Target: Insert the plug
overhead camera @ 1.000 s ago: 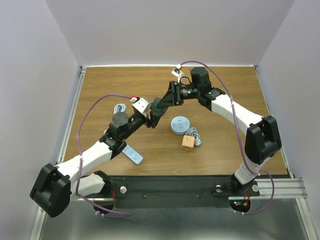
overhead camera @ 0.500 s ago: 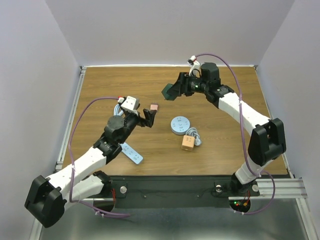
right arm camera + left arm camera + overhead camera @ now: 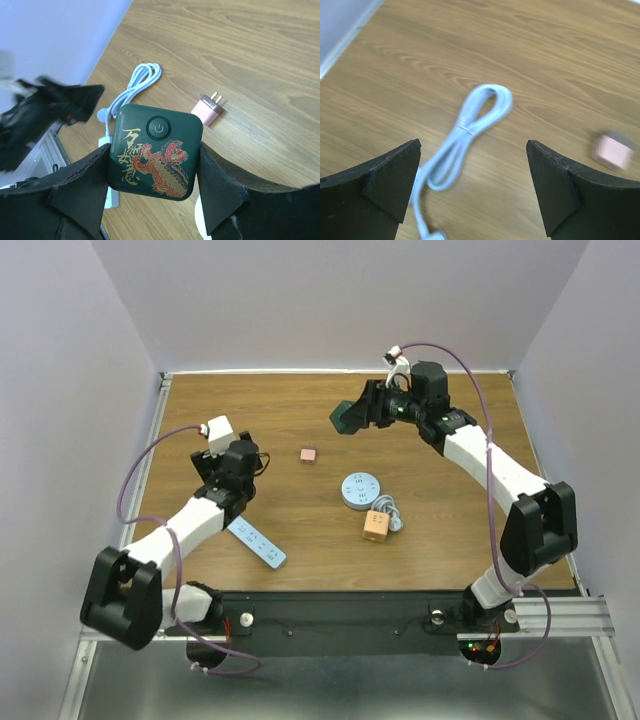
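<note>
Left hand (image 3: 250,458) has backed toward the left edge, freeing pink plug (image 3: 309,455).

My top camera looks down from high behind the arms at the whole wooden table (image 3: 300,410). My left wrist camera sits low and close to the wood. My right one looks from higher up. Both wrist views share the white cable (image 3: 470,125) and the pink plug (image 3: 207,110).
</note>
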